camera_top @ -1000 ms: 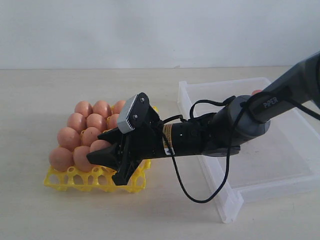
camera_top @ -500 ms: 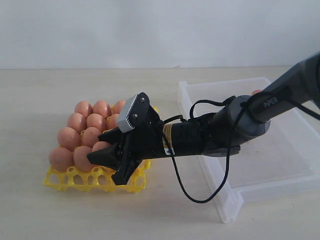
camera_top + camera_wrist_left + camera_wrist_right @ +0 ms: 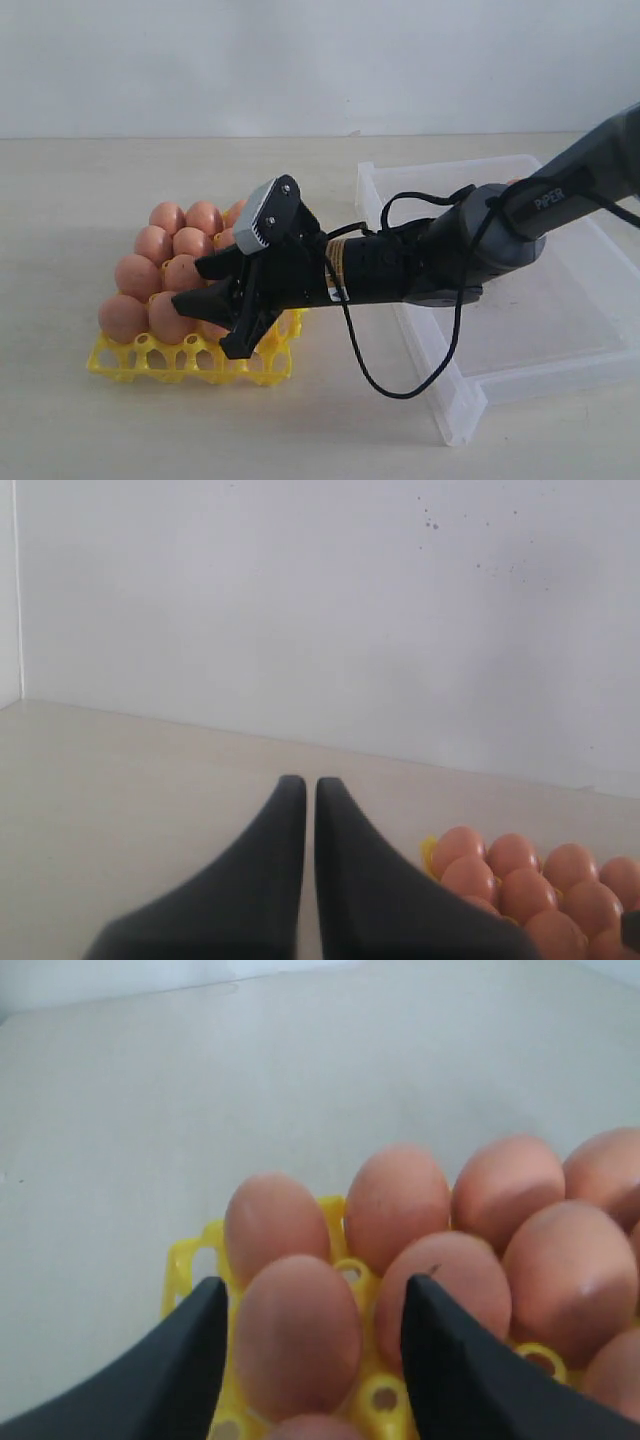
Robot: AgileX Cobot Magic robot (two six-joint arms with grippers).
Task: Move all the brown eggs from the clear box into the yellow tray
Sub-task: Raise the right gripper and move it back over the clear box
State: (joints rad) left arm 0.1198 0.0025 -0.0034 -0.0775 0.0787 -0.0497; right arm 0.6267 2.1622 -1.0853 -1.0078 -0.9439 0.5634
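Observation:
The yellow tray point(image 3: 130, 362) sits left of centre, and several brown eggs point(image 3: 165, 245) fill its cups. My right gripper point(image 3: 203, 326) reaches across to the tray's near right part and is open. In the right wrist view its jaws point(image 3: 315, 1290) stand either side of one egg point(image 3: 297, 1335) that rests in a cup, with a gap on one side. The clear box point(image 3: 560, 330) lies to the right, under the right arm. My left gripper point(image 3: 301, 782) is shut and holds nothing. It is over bare table, beside the eggs point(image 3: 520, 880).
The right arm's black cable point(image 3: 385, 385) loops down over the clear box's near left wall. A white wall point(image 3: 320, 60) runs behind the beige table point(image 3: 150, 440).
The right gripper and forearm have risen slightly over the tray. Its jaws stay about as wide, and the egg between them stays down in its cup.

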